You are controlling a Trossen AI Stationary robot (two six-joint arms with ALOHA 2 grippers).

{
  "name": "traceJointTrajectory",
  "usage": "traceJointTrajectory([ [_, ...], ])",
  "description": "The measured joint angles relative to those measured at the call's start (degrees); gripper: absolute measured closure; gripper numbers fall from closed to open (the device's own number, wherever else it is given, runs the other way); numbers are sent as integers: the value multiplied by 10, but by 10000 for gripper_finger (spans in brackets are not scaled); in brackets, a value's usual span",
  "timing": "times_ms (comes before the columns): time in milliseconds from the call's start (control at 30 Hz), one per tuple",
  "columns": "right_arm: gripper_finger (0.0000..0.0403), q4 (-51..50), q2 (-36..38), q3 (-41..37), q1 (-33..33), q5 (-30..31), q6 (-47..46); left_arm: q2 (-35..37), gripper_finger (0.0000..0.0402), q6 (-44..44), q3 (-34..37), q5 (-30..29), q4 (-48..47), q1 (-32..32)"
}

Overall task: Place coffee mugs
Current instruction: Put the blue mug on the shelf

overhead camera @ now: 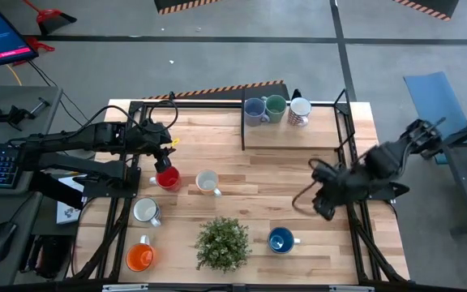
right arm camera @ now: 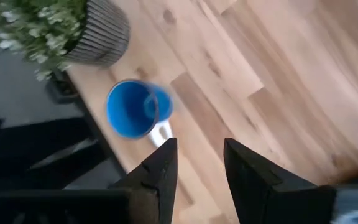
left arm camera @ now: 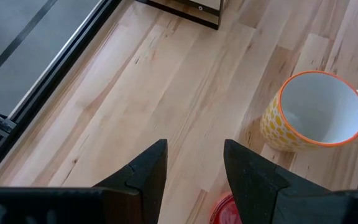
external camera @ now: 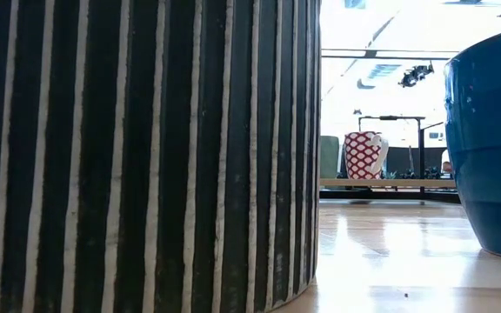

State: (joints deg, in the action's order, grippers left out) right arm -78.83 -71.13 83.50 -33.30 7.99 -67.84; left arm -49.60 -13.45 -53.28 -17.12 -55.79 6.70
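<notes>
I log eight mugs in the overhead view. On the raised shelf (overhead camera: 298, 134) at the far edge stand three in a row: lavender-blue mug (overhead camera: 255, 109), green mug (overhead camera: 276, 107) and the white mug with red pattern (overhead camera: 300, 111), the last also seen far off in the low view (external camera: 362, 155). On the table (overhead camera: 242, 199): red mug (overhead camera: 167, 178) left of centre, a yellow-spotted mug with orange rim (overhead camera: 207, 182) just to its right, white mug (overhead camera: 146, 211) nearer on the left, orange mug (overhead camera: 139, 257) at the near left corner, blue mug (overhead camera: 280, 240) near right. The potted plant (overhead camera: 223, 242) sits between the orange and blue mugs. My left gripper (overhead camera: 167, 156) hangs just above the red mug, fingers (left arm camera: 143, 174) parted and empty; the spotted mug (left arm camera: 316, 112) lies ahead. My right gripper (overhead camera: 324, 207) hovers over the right side, fingers (right arm camera: 160, 171) spread, holding nothing, blue mug (right arm camera: 131, 109) below and ahead of it.
</notes>
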Motion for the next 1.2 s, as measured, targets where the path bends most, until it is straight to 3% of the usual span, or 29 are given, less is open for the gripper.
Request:
traceJointTrajectory([
  [267, 290, 41, -124, 0, -70, 89, -31, 0, 255, 0, 0, 0, 0, 0],
  [600, 290, 71, -264, 0, -44, 86, -42, 0, 255, 0, 0, 0, 6, 0],
  [867, 290, 108, -289, 0, -22, 30, -17, 0, 255, 0, 0, 0, 6, 0],
  [1200, 290, 163, -289, 0, -22, 12, -11, 0, 254, 0, 0, 0, 7, 0],
])
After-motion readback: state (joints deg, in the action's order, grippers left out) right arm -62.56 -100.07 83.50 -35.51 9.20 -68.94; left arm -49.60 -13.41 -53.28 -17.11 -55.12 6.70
